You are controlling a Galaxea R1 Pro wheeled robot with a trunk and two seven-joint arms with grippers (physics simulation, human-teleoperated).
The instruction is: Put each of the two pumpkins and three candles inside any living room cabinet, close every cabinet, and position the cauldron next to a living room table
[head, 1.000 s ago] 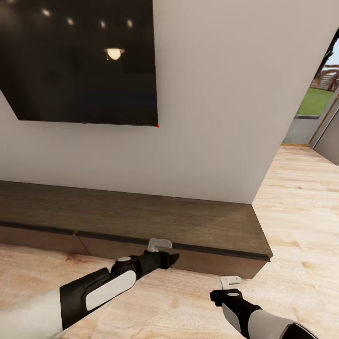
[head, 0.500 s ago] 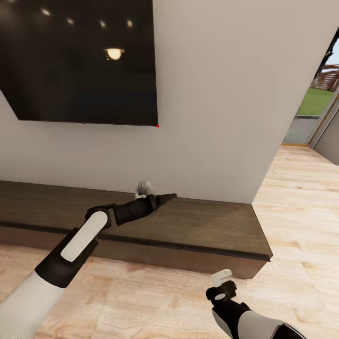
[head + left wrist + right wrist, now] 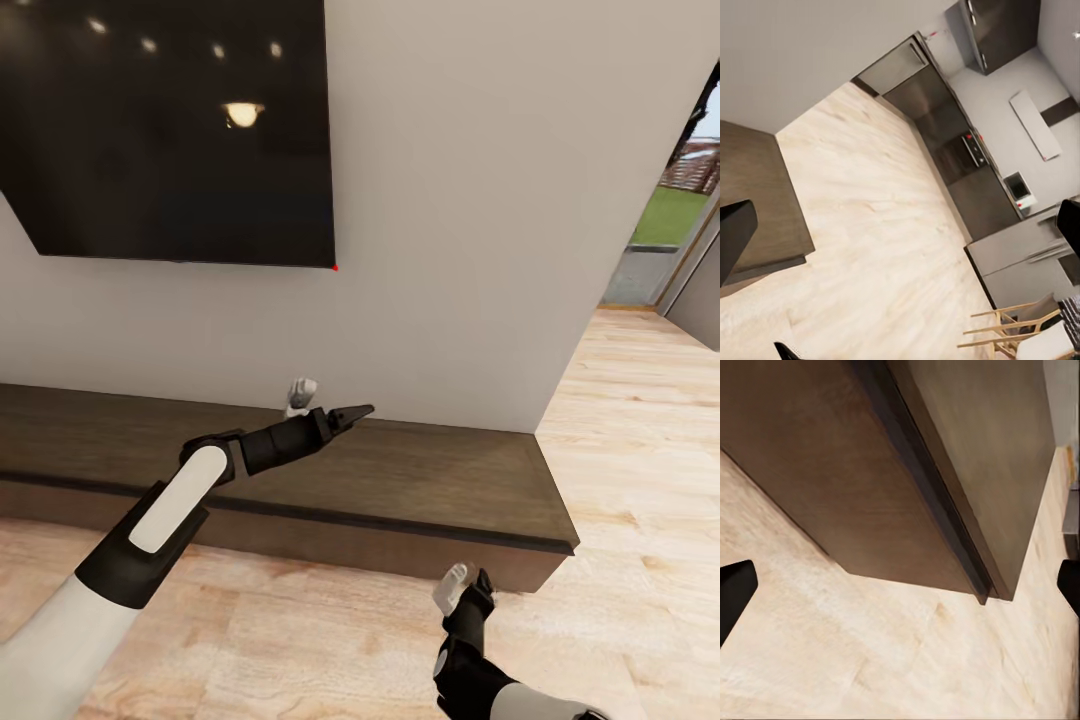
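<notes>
The long, low dark brown cabinet (image 3: 300, 470) runs along the white wall, its drawer fronts flush and shut. My left gripper (image 3: 350, 413) hovers open above the cabinet's top, holding nothing; in the left wrist view its fingertips (image 3: 731, 232) stand far apart, with the cabinet's end (image 3: 750, 187) beside them. My right gripper (image 3: 468, 592) hangs open and empty over the floor, just in front of the cabinet's right end, whose corner (image 3: 870, 472) shows close up in the right wrist view. The pumpkins, candles, cauldron and table are out of view.
A large black screen (image 3: 170, 130) hangs on the wall above the cabinet. Pale wood floor (image 3: 640, 430) stretches right toward a doorway to the outdoors (image 3: 680, 220). The left wrist view looks past the cabinet at dark kitchen units (image 3: 960, 142) and wooden chairs (image 3: 1012, 334).
My left arm has lifted from the cabinet's front edge to above its top. The right gripper has turned and risen a little toward the upper left.
</notes>
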